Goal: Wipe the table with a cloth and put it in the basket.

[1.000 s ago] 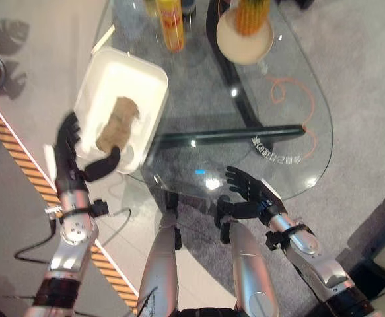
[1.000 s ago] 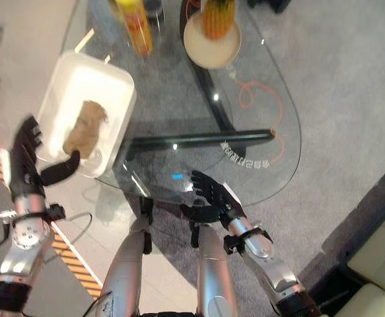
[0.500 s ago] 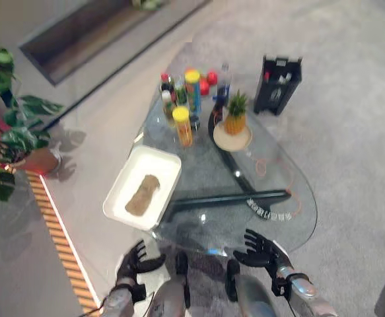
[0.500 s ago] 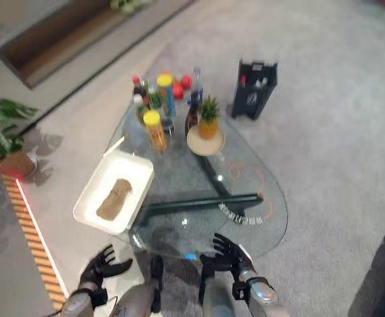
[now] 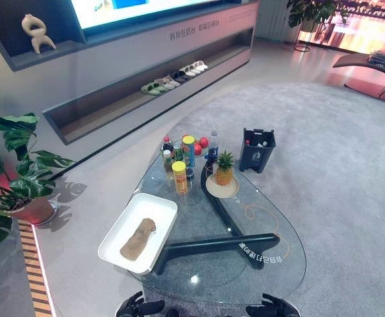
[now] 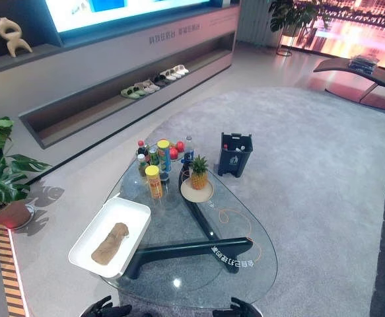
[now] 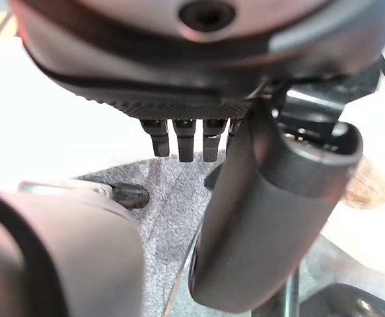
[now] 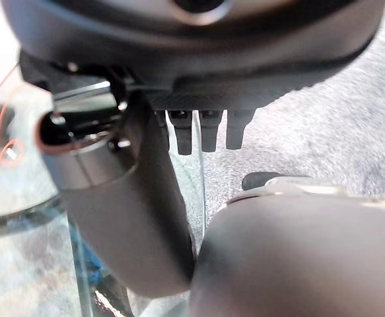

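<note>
The brown cloth (image 5: 138, 239) lies in the white basket (image 5: 160, 205), which sits on the glass table (image 5: 278, 271) at its left edge. As things lie, the putting-away looks done; whether the glass was wiped cannot be told. Both hands are held high just off the table's near edge, holding nothing: the left hand (image 5: 138, 308) on the near side of the basket and the right hand (image 5: 271, 308) toward the table's right side, both with fingers relaxed.
</note>
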`<state>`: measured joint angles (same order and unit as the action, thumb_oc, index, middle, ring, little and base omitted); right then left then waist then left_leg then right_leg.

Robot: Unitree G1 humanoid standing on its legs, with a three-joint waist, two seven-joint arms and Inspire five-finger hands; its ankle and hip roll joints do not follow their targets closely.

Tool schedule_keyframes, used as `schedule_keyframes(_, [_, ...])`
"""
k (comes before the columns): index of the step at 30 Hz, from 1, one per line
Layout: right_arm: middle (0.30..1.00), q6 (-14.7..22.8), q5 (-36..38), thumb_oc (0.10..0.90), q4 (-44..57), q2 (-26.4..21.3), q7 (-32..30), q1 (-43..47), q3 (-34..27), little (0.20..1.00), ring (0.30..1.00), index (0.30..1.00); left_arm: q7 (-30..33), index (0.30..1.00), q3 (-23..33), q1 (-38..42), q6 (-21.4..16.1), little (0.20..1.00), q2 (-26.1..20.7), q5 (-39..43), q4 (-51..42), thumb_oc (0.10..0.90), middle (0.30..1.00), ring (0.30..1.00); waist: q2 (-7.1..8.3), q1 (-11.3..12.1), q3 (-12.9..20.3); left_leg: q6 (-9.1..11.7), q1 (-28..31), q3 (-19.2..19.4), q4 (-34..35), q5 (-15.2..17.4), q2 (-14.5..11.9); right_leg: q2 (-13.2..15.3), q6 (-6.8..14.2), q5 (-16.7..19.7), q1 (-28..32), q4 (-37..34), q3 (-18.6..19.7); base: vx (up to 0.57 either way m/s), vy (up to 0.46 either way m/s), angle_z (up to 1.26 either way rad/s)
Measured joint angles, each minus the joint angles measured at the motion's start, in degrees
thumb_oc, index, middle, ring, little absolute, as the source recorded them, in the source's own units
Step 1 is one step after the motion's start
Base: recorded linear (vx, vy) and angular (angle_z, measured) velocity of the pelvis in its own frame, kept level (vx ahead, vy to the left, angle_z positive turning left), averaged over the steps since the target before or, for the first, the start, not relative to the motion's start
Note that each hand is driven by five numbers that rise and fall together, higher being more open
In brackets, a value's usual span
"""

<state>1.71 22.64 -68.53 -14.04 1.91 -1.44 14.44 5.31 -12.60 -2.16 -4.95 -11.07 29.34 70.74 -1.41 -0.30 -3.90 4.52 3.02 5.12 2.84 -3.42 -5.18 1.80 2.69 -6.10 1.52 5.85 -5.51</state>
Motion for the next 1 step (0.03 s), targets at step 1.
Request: schedule_keyframes(1, [0.9,-0.1,0.0,0.8,-0.7,0.0,0.2,0.2,0.0,0.9,0.9,0.9,-0.1,0.9,0.0,-0.2,0.3,0.9,0.1,0.0,0.6,0.8,0.9,0.9,-0.09,0.0,0.3,0.0,0.2,0.0,0.1,0.0,0.0,-0.1,0.0,0.2,0.5,-0.7,0.0,0.04,-0.008,-0.03])
